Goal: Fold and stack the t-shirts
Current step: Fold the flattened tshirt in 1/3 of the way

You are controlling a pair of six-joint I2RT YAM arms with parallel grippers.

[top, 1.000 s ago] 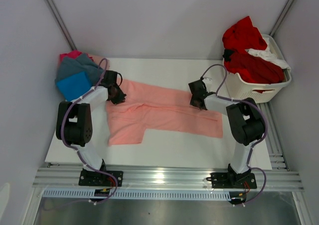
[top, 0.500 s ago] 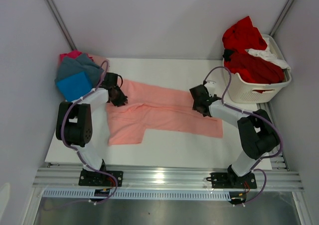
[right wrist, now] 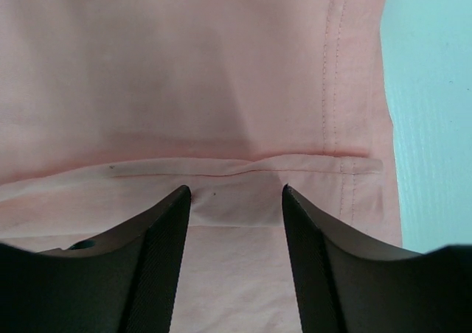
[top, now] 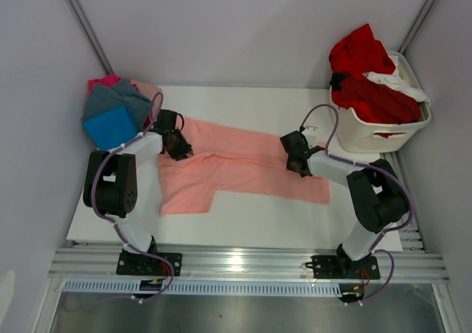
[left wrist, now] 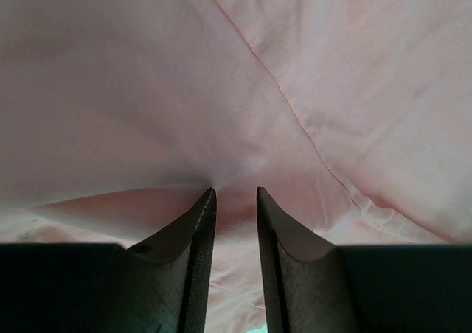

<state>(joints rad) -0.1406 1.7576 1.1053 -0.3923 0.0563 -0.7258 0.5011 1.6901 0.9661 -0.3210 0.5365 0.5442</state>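
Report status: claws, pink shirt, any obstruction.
Left claw narrowly open, right claw open, both low over pink shirt. Shirt folded lengthwise on table. Nothing blocking; basket off to the side.

- The left arm (top: 110, 186) and the right arm (top: 372, 197) are built from white links and bulky black joint housings.
- A thin lilac cable (top: 321, 107) is looped along each arm.
- Each arm is mounted on a flat black base plate (top: 147, 263).
- The fingers (left wrist: 184, 267) of the left gripper (left wrist: 234, 193) and the right gripper (right wrist: 236, 189) are shaped as dark wedges.
- Fine ribs are seen on the right gripper's inner faces.
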